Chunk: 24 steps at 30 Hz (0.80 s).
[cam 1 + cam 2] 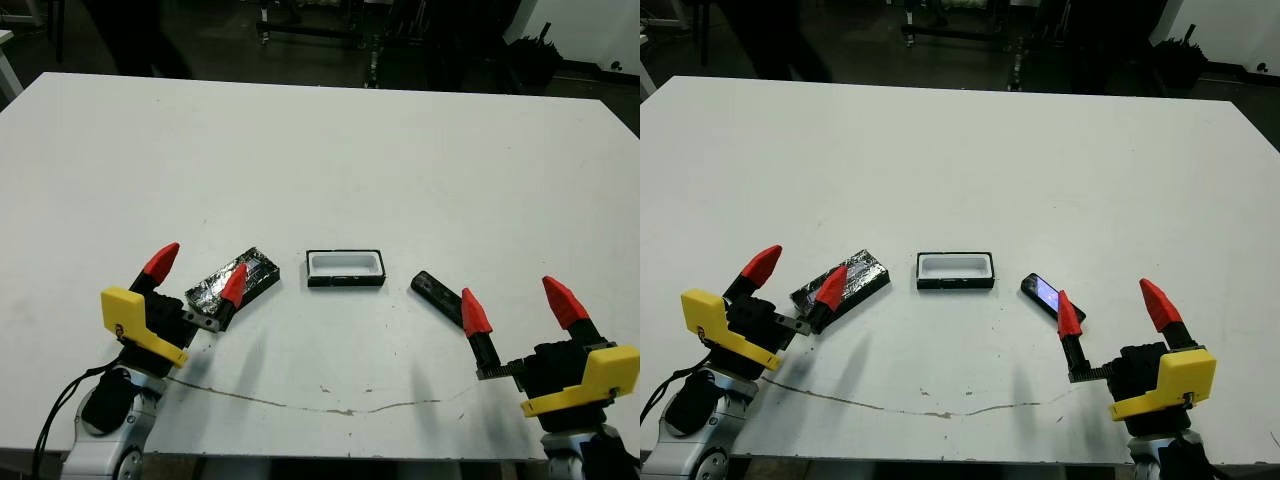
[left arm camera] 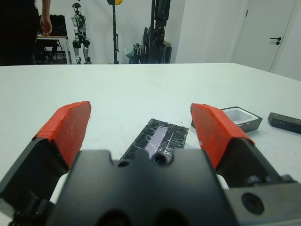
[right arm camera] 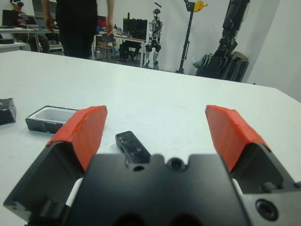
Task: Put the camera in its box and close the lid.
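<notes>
1. White desk (image 1: 320,150) fills the head view; three task things lie in a row across the lower middle of the frame.
2. The small shallow black-walled, white-lined box (image 1: 345,268) sits at centre, open and empty.
3. The slim matte-black bar of a camera (image 1: 436,291) lies just right of the box, angled toward the lower right, apart from it.
4. The flat glossy black lid (image 1: 232,284) with crinkly silvery reflections lies left of the box, tilted.
5. The right gripper (image 1: 520,305), at lower right, has its red-tipped fingers spread apart and empty, the nearer one just beside the camera's end.
6. The left gripper (image 1: 196,273), at lower left, also has its fingers apart, above the table short of the lid's near end and holding nothing.
7. Judged stage: nothing packed yet; the camera pickup comes first. The right fingers should move forward to bracket the bar across its narrow width, then close.
</notes>
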Motion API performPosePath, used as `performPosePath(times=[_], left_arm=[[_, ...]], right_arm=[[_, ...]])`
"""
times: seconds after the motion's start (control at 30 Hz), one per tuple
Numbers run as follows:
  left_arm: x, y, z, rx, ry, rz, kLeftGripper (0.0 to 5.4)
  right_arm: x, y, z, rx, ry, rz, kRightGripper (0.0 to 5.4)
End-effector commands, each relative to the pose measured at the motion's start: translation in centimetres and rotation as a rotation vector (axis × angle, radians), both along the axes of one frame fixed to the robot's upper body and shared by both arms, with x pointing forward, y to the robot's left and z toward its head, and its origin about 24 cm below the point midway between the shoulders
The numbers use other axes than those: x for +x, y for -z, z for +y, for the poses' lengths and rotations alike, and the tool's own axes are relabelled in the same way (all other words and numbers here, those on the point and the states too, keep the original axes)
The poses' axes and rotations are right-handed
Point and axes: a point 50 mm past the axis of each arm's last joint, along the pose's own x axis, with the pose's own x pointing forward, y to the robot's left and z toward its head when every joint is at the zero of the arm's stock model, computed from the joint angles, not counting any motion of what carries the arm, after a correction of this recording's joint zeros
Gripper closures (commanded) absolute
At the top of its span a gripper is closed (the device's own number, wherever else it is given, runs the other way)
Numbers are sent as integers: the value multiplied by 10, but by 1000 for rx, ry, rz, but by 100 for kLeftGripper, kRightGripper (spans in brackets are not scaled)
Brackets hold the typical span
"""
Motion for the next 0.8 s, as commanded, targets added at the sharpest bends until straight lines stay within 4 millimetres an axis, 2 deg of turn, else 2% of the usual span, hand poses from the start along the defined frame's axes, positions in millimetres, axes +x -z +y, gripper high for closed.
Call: performPosePath(times=[0.03, 0.37, 0.47, 0.67, 0.8], left_arm=[[-1, 2, 1, -1, -3, 21, 1], [0, 2, -1, 18, -3, 18, 1], [-1, 2, -1, 16, -5, 15, 1], [-1, 4, -1, 1, -5, 18, 1], [-2, 3, -3, 3, -12, 24, 1]], right_arm=[[0, 1, -1, -4, 4, 6, 0], [3, -3, -7, -15, -29, 20, 0], [12, -17, -18, -36, -91, 54, 0], [42, -56, -47, -125, -282, 199, 0], [58, -69, -54, -138, -388, 280, 0]])
